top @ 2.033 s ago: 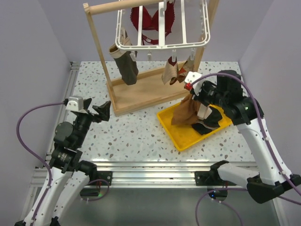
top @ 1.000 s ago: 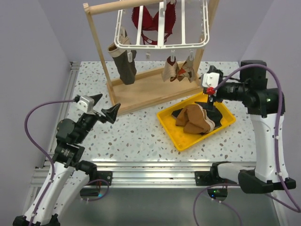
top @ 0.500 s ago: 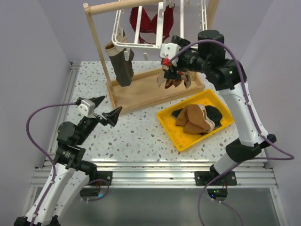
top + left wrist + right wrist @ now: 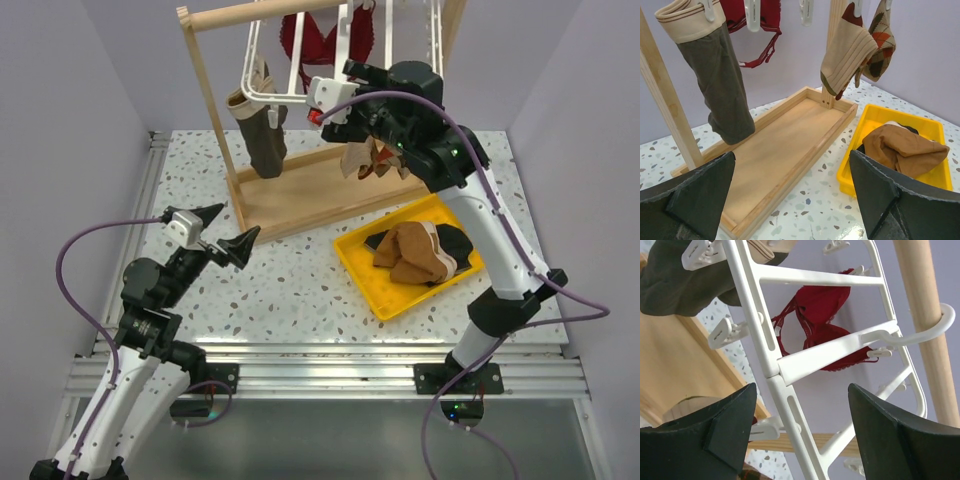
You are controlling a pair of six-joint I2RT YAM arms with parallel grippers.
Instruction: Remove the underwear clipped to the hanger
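Observation:
The white hanger (image 4: pixel 343 30) hangs tilted from the wooden stand's top bar. A dark grey underwear (image 4: pixel 264 140) with a beige waistband is clipped at its left corner. In the left wrist view this underwear (image 4: pixel 722 90) dangles at the upper left. Brown underwear (image 4: pixel 408 250) and a black one (image 4: pixel 455 243) lie in the yellow tray (image 4: pixel 372 285). My right gripper (image 4: pixel 350 78) is raised just under the hanger. From its wrist, the gripper (image 4: pixel 802 435) is open around a white hanger slat (image 4: pixel 790 390), without touching it. My left gripper (image 4: pixel 225 232) is open and holds nothing.
A red bra (image 4: pixel 820 320) and argyle socks (image 4: pixel 852 50) stay clipped to the hanger. The wooden stand (image 4: pixel 205 90) rises from its base tray (image 4: pixel 785 145) at the back. The yellow tray (image 4: pixel 920 117) sits right of it.
My right arm rose from the yellow tray and swung left under the hanger, its jaws opening wide. The hanger has tilted. The left arm shifted slightly, then held still.

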